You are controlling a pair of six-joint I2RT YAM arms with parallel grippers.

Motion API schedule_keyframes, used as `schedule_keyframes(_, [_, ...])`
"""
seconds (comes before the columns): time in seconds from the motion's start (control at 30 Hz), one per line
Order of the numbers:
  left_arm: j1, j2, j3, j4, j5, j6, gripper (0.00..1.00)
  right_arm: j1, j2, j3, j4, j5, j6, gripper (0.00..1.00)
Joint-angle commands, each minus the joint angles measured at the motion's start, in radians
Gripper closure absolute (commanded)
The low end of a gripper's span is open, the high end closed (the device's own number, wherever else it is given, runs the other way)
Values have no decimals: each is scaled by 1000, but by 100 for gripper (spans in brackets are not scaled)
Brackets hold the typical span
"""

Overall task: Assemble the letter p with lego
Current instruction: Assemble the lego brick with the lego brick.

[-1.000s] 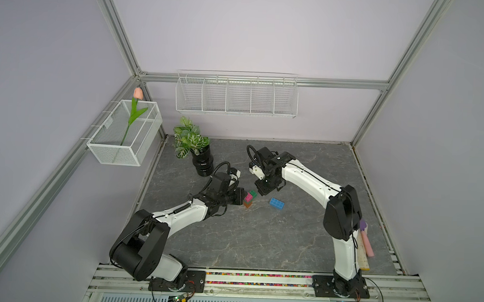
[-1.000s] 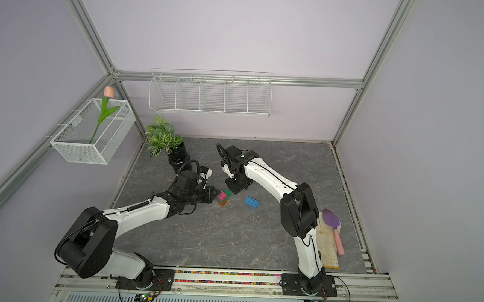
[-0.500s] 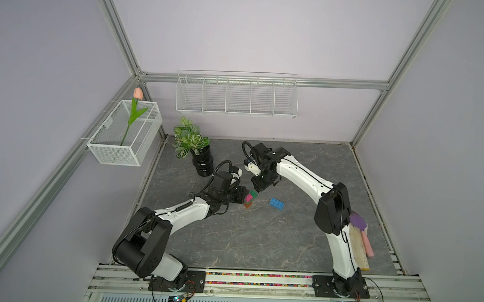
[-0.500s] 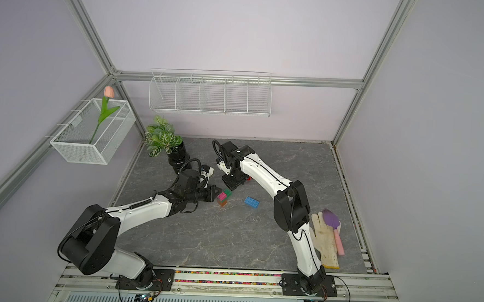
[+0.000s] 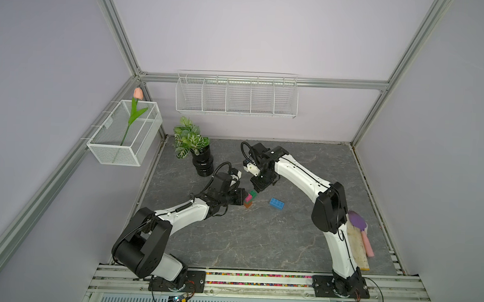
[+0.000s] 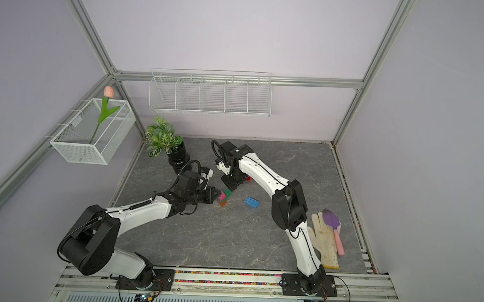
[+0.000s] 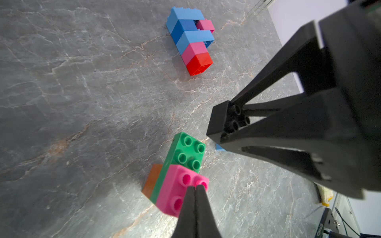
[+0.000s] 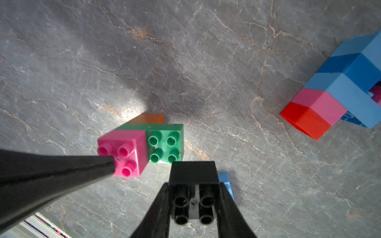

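While the left gripper point(image 7: 194, 189) has kept its closed tips pressed on the pink brick point(image 8: 123, 142), the right arm has shifted only a little over the last second. Its right gripper point(image 5: 257, 189) now hangs just at one o'clock of the little stack on the table point(image 5: 259, 237). It is clamped on a black brick point(image 8: 192, 172), studs toward its own camera.

The pink brick sits on half of the green brick point(image 8: 165, 144), with the orange brick point(image 8: 148, 119) underneath. Four green studs are bare.

A loose blue brick point(image 5: 276, 203) lies at three o'clock of the stack. The joined blue, pink and red piece point(image 7: 191, 41) lies on its side, well apart at about one o'clock.

To my eye the black brick is headed for those bare studs, with the left tips steadying the stack; it is not seated yet.
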Motion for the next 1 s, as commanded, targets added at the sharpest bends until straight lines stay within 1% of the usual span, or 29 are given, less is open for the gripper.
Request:
schedule_keyframes(0.0, [-7, 12, -18, -9, 0, 1, 100, -8, 28, 23, -35, -21, -21, 80])
schedule_keyframes(0.2, [-8, 15, -19, -20, -10, 7, 100, -5, 42, 37, -44, -36, -24, 81])
schedule_keyframes(0.5, [-14, 21, -28, -26, -9, 8, 100, 6, 87, 112, -97, -48, -86, 81])
schedule_keyframes(0.73, [-16, 28, -42, -26, -10, 11, 100, 14, 113, 162, -129, -38, -135, 81])
schedule_keyframes(0.97, [-16, 30, -60, -17, -7, 13, 100, 39, 152, 215, -149, -26, -153, 81])
